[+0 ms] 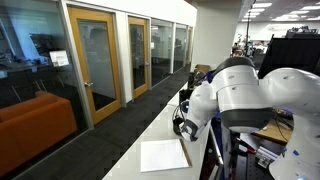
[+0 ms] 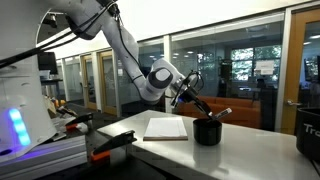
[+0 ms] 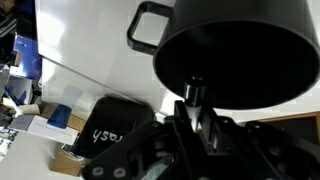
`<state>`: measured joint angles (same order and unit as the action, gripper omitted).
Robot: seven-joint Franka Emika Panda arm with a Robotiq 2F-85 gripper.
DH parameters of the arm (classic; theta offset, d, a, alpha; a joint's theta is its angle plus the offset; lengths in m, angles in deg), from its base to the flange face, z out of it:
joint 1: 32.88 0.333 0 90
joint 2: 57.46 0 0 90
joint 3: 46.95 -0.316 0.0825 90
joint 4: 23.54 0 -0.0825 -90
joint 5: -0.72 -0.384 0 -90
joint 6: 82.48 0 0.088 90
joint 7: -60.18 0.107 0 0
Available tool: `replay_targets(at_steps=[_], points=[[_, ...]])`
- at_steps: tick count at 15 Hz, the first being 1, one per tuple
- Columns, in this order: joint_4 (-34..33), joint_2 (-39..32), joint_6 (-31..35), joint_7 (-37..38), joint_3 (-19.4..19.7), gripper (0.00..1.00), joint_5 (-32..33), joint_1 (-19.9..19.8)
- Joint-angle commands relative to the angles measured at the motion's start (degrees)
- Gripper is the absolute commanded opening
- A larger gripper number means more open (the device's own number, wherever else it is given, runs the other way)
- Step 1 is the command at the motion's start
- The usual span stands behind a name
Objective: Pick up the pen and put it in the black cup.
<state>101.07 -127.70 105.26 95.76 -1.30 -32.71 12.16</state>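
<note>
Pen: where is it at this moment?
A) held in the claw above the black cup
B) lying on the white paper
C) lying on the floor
A: the wrist view shows the pen gripped in the claw just over the open mouth of the black cup.

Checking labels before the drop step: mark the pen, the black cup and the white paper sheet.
pen (image 3: 193,94): wrist view, on its shaft end over the cup's mouth.
black cup (image 2: 207,133): in an exterior view, on its side wall.
white paper sheet (image 2: 166,128): in an exterior view, on the sheet's middle.
</note>
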Motion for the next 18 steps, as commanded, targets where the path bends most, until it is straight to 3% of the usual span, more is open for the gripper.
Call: replay_targets(at_steps=[1, 3, 4, 6, 12, 13, 18], points=[[-2.5, 0.1, 1.6, -1.9, -1.6, 0.05, 0.6, -3.0], [-2.8, 0.3, 2.3, -2.4, -2.3, 0.06, 0.7, -4.0], [-2.9, 0.3, 2.5, -2.7, -2.6, 0.44, 0.6, -4.3], [-3.0, 0.3, 3.2, -3.3, -3.0, 0.50, 0.6, -4.8], [-3.7, 1.9, 4.7, -6.6, -5.3, 0.93, 1.0, -7.6], [-3.1, 4.5, 2.1, -7.3, -5.5, 0.98, 0.8, -5.3], [-3.4, 18.3, -0.1, -14.4, -14.0, 1.00, 7.6, -10.2]])
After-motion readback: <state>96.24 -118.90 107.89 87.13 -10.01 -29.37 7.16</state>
